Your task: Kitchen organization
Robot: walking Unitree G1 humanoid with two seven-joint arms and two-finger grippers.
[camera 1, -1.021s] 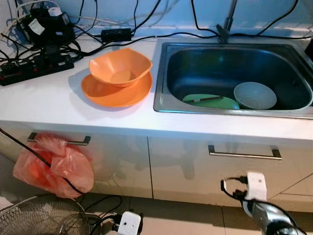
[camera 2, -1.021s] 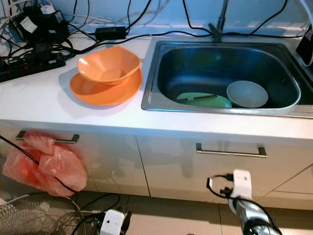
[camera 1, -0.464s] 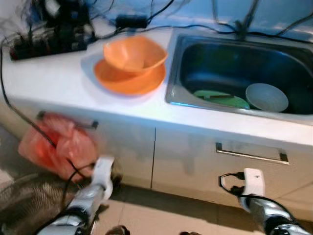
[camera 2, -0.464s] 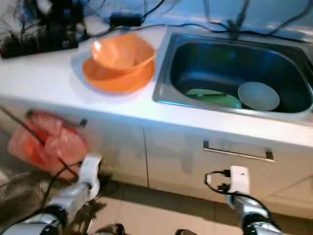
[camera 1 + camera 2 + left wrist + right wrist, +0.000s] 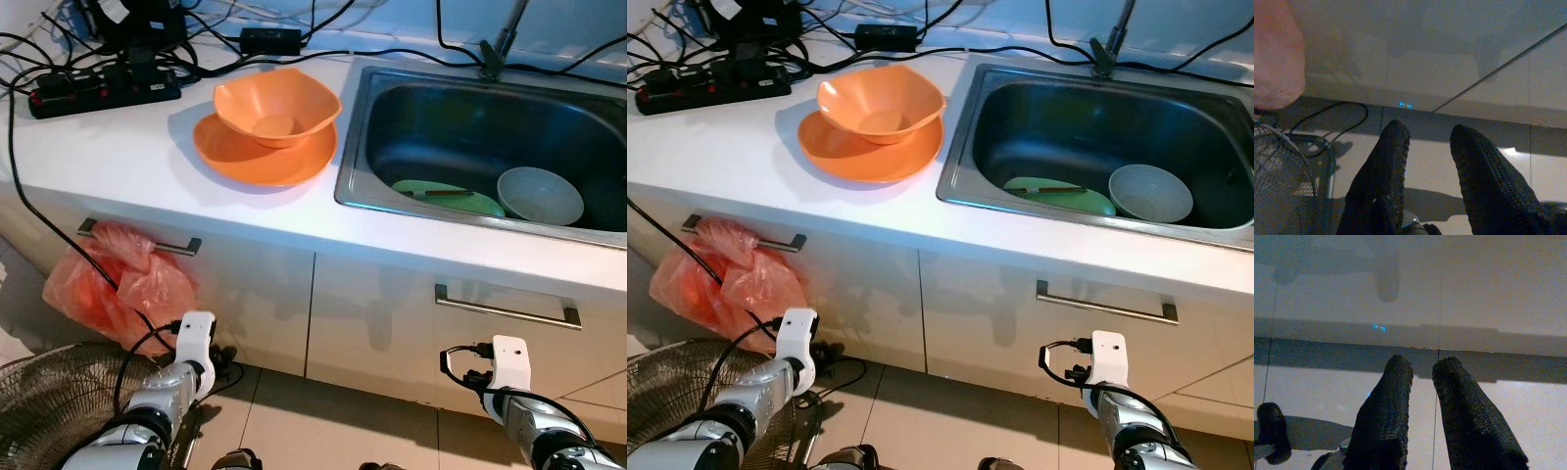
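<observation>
Steel sink, squarish orange bowl, round plate

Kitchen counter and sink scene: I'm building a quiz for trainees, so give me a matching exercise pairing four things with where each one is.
Things:
1. Orange plastic bowl
2. Pale grey round bowl
3. Orange-red plastic bag
4. Black power strip

Places:
A. Hanging from the left cabinet handle
B. On the orange plate on the counter
C. At the back left of the counter
D. Inside the steel sink, beside a green plate

Pairs: 1-B, 2-D, 3-A, 4-C
</observation>
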